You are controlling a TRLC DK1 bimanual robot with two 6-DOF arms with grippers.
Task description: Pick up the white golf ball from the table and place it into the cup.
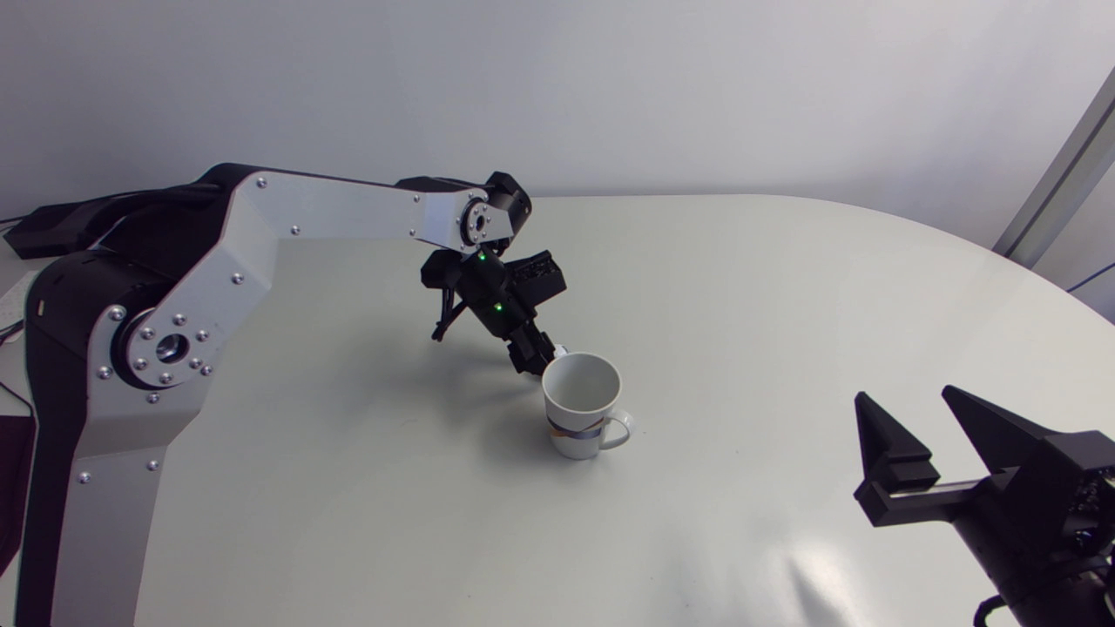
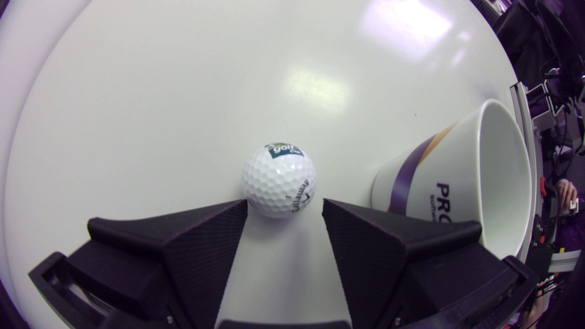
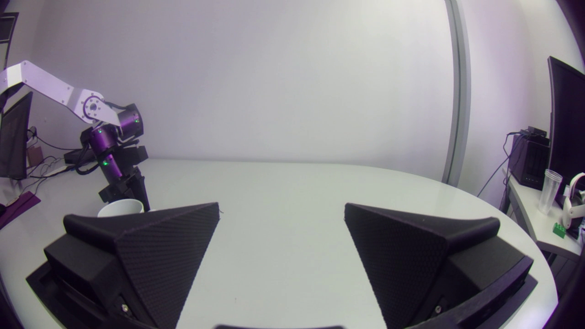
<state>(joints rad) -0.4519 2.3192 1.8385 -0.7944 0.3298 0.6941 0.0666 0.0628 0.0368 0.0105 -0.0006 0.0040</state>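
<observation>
Just beside cup [image 2: 450, 180], printed golf ball [image 2: 279, 180]

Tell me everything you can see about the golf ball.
The golf ball is white, dimpled and glossy, with a green printed patch and dark lettering. It rests on the table, just ahead of the left gripper, at the gap between its open fingers, not gripped. The cup stands beside it, apart.

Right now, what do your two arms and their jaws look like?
My left arm has silver-grey angular links dotted with screw heads, black joints, and a black wrist with two green lights and thin black cables. Of my right arm only the black end shows. Both pairs of jaws are matte black, broad wedges with a finely textured surface.
</observation>
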